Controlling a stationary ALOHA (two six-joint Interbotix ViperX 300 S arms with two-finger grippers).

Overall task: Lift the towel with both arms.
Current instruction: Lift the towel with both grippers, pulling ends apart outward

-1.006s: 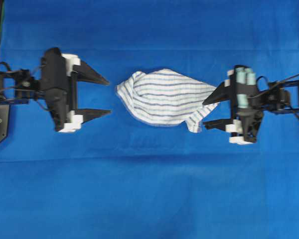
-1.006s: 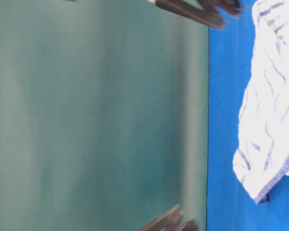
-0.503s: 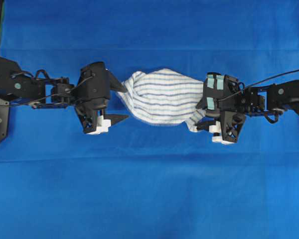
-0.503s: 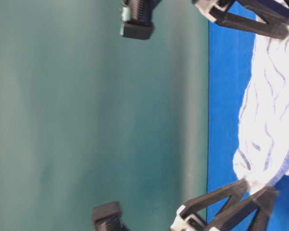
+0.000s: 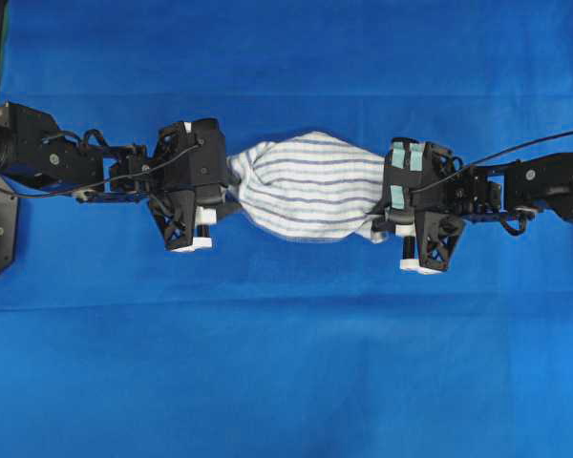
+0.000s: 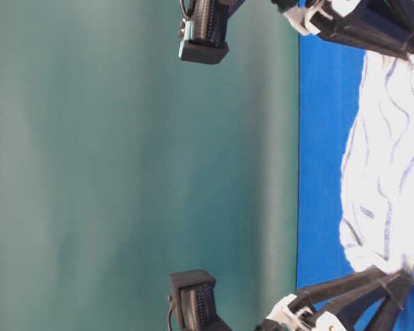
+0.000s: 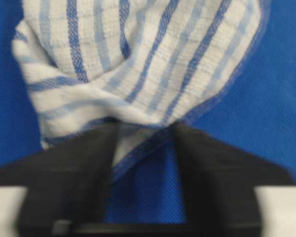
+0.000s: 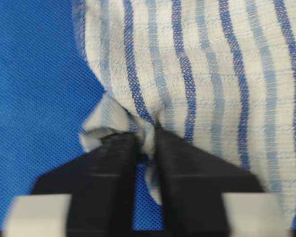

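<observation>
Striped towel [image 5: 310,186] on blue sheet [image 5: 286,363], left fingers [image 7: 84,163] and right fingers [image 8: 113,168] pinching opposite ends

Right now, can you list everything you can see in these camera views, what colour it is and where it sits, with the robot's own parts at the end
towel: one, white with blue and grey stripes, bunched in the middle of the sheet between the two grippers
sheet: one, plain blue, spread under everything
backdrop: one, plain green, behind the sheet's edge in the table-level view
left gripper: one, black fingers on white blocks, at the towel's left end, fingers closing around a fold of its edge, with a gap between them
right gripper: one, black with teal parts on its arm, at the towel's right end, fingers nearly together, pinching a fold
</observation>
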